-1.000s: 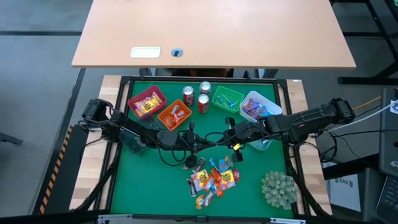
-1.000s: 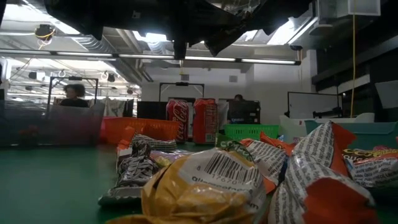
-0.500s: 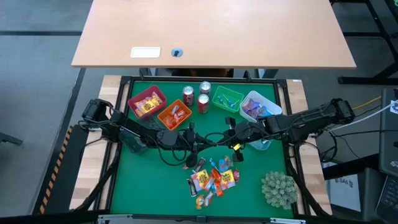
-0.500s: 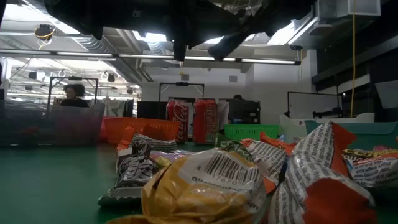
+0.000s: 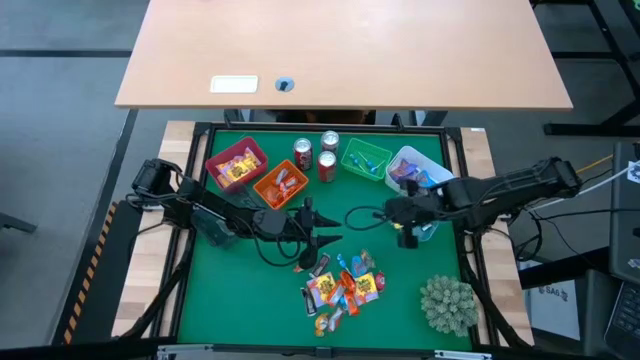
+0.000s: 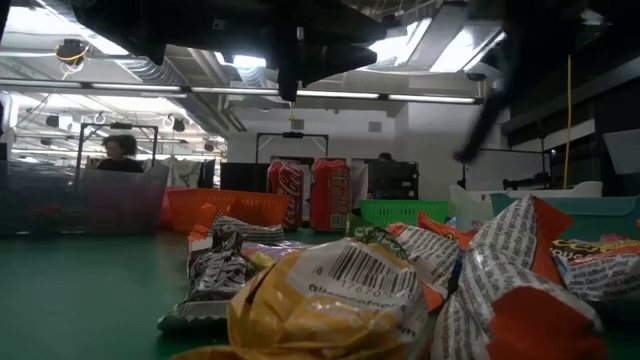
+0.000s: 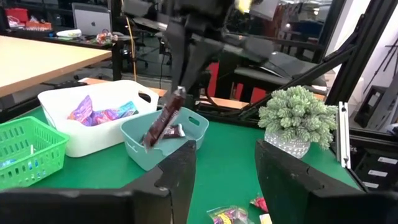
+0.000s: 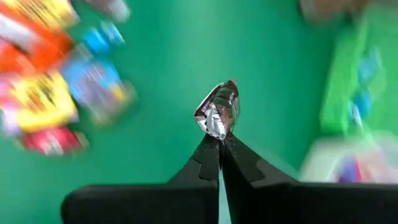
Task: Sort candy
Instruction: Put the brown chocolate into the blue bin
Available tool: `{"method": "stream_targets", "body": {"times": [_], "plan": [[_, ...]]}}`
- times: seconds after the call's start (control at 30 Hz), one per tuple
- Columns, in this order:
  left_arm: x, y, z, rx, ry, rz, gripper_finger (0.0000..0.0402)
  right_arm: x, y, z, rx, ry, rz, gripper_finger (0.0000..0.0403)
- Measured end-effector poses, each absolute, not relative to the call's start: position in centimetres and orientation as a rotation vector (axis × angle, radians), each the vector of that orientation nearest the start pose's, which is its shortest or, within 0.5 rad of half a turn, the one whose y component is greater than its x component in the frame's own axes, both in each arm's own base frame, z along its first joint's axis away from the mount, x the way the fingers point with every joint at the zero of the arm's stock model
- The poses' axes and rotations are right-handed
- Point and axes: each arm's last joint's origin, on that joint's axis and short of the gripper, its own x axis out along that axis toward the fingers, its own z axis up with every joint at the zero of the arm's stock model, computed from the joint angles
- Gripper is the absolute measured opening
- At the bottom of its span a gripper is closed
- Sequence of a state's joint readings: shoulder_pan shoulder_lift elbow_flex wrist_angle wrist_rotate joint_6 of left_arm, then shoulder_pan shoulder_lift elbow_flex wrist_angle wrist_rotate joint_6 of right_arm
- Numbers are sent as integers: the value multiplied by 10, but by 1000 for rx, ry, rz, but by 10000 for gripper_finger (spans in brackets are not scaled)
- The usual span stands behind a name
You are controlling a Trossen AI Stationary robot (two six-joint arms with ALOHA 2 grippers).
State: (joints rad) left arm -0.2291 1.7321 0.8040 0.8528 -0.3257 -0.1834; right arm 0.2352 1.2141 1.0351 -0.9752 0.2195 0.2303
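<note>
A pile of candy (image 5: 345, 290) in yellow, orange, red and blue wrappers lies on the green mat near the front; the low view shows it close up (image 6: 330, 290). My right gripper (image 5: 407, 236) is shut on a dark brown candy bar (image 7: 163, 118), which hangs over the teal bin (image 7: 163, 140). My left gripper (image 5: 324, 238) hovers open above the mat's middle, left of the bar, with nothing between its fingers (image 7: 180, 168). My right gripper pinches the crimped end of the dark wrapper (image 8: 214, 129) between its two fingertips. The fingers come at it from above. The bar hangs slanting below them, lifted clear above the teal bin.
Along the far edge stand a red bin (image 5: 237, 165), an orange bin (image 5: 280, 185), a green basket (image 5: 365, 158) and a white bin (image 5: 418, 172) with purple sweets. Red soda cans (image 5: 326, 165) stand between the bins. A spiky plant ball (image 5: 447, 303) sits front right.
My left gripper has opened. My right gripper has drawn away from it toward the table's right edge, carrying the dark candy bar to above the teal bin.
</note>
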Motion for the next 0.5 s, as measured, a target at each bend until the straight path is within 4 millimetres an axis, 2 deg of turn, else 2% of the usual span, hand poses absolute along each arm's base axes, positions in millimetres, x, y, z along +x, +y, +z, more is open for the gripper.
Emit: {"method": "stream_targets", "body": {"times": [0.23, 0.5], "plan": [[345, -72, 196, -160, 73, 100, 153, 187, 37, 271, -41, 1375, -311, 0], [344, -77, 196, -185, 76, 65, 153, 183, 36, 270, -37, 1412, -326, 24]]}}
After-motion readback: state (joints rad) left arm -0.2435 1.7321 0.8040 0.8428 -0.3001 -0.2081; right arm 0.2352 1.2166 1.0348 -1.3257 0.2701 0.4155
